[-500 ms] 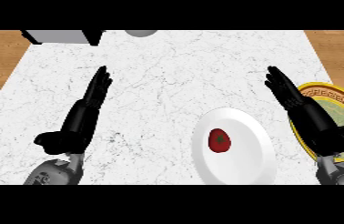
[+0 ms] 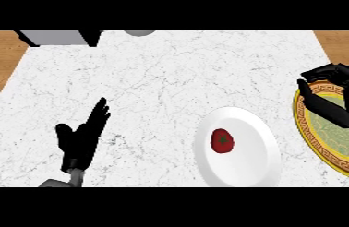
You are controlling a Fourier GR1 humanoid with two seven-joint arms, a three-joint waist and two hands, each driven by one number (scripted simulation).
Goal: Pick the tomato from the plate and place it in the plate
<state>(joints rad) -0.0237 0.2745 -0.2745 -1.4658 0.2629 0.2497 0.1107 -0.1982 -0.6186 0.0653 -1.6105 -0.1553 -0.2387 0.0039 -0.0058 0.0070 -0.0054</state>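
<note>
Head view: left hand [image 2: 81, 139] rests at the lower left of the marble counter [image 2: 170, 78], fingers straight and spread, holding nothing. Beside it, the white plate [image 2: 262, 161] carries the tomato [image 2: 223, 141], round, glossy red with a dark stem spot, untouched. Farther right, over the gold-rimmed plate [image 2: 303, 129], the right hand [image 2: 324, 90] hangs with curled fingers, apparently empty, likely poised for the pick.

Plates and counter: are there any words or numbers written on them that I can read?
None. The white plate under the tomato is plain. The yellow-rimmed plate carries only a dark key pattern, no letters. The marbled counter shows only grey veins.
</note>
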